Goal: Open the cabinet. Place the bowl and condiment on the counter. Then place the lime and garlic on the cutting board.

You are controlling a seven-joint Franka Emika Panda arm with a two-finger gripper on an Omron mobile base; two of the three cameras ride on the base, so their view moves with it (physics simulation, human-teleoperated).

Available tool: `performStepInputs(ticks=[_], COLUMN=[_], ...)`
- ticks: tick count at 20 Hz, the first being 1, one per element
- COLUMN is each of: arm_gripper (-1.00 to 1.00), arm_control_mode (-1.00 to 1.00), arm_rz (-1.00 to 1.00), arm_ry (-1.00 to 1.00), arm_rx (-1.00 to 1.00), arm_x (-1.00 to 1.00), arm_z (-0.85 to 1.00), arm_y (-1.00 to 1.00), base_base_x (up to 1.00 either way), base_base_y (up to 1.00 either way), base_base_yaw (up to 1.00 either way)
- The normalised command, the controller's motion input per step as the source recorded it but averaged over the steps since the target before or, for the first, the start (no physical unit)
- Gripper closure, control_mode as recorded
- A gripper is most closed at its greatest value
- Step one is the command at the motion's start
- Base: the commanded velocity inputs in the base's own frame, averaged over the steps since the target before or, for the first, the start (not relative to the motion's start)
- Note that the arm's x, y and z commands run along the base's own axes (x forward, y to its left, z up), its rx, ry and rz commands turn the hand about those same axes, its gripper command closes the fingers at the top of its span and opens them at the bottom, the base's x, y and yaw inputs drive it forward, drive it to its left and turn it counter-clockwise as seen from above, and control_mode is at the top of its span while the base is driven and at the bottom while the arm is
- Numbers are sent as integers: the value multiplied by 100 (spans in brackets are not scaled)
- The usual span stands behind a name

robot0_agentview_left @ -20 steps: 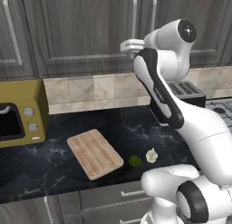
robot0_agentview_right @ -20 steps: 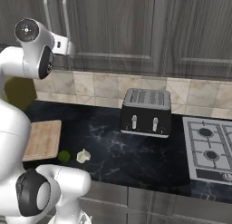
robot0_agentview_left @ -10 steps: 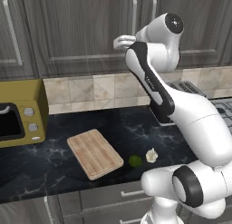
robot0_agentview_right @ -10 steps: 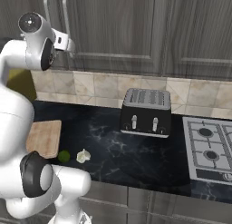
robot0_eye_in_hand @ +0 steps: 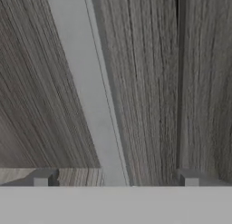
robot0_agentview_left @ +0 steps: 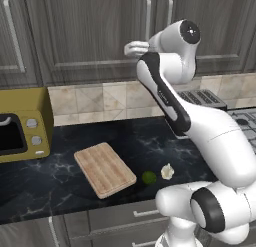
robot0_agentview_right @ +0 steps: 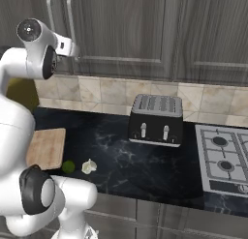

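Cabinet (robot0_agentview_left: 95, 36) doors shut above the counter (robot0_agentview_left: 75, 166), so we judge opening is in hand: gripper (robot0_eye_in_hand: 115, 177), fingers (robot0_eye_in_hand: 43, 177) spread wide, faces the handle (robot0_eye_in_hand: 86, 96) and must close around it, then pull.

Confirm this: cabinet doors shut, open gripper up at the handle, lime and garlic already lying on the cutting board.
Not quite. The left base view shows the lime and garlic on the counter, beside the cutting board. The cabinet is shut, the gripper open at the handle.
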Motion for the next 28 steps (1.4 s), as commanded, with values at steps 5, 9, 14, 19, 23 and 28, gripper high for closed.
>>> performStepInputs(ticks=[5,9,14,19,23,28], arm_gripper=[-100,-100,100,100,100,100], arm_control_mode=[-100,-100,-100,-100,-100,-100], arm_rz=[0,0,0,0,0,7], arm_ry=[-23,-17,-11,-7,-1,2], arm_rx=[0,0,1,1,4,5], arm_x=[16,26,58,75,72,65], arm_z=[-57,-45,-34,-27,-4,0], arm_y=[44,40,13,21,22,23], base_base_x=[0,0,0,0,0,0], base_base_y=[0,0,0,0,0,0], base_base_yaw=[0,0,0,0,0,0])
